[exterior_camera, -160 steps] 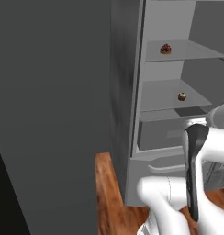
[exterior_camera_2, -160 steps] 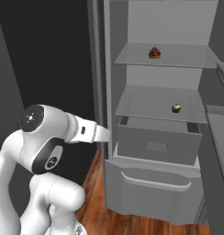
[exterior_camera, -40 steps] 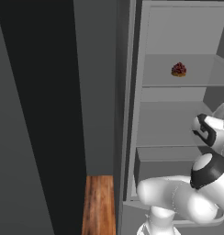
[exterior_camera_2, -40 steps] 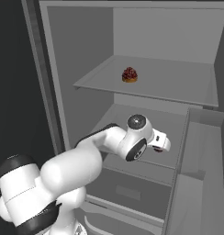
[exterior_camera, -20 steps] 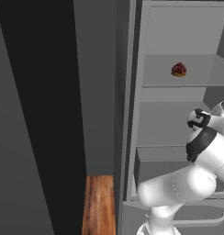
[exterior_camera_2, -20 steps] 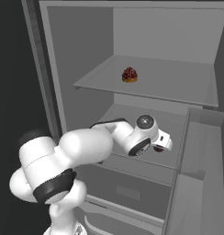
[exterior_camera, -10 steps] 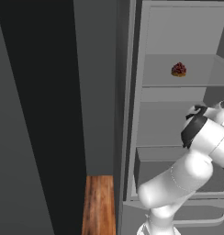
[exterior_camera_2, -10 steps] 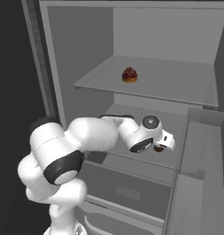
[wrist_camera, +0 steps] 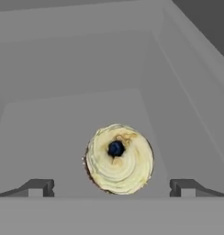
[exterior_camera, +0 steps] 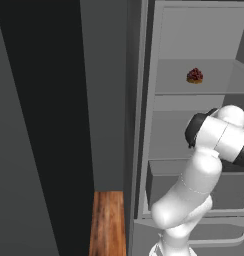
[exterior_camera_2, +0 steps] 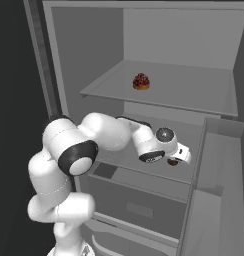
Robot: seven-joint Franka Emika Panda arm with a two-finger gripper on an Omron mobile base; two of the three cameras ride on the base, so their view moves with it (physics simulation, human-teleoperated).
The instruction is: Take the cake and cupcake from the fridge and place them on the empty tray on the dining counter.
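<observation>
The tall matte grey fridge is seen with its door swung open, its flat grey shelves and a boxy grey drawer exposed. On the upper shelf the small round dark brown cake with a bumpy dark red top is set, well apart from the arm. On the shelf below, the small brown cupcake with a swirled cream top is seen from above in the hand view; a dark blue bead is sunk in the middle of its smooth, ridged icing, and a thin brown edge shows round it. The two-finger gripper is held over it with its dark, blocky fingertips spread as wide as they go, one to each side of the cupcake and clear of it; nothing is gripped. In the right base view the glossy white arm is reached into the lower shelf, a sliver of the cupcake showing under the hand. Compared with half a second ago, the arm has been stretched further into the fridge and the hand brought closer over the cupcake; the cake has not moved.
</observation>
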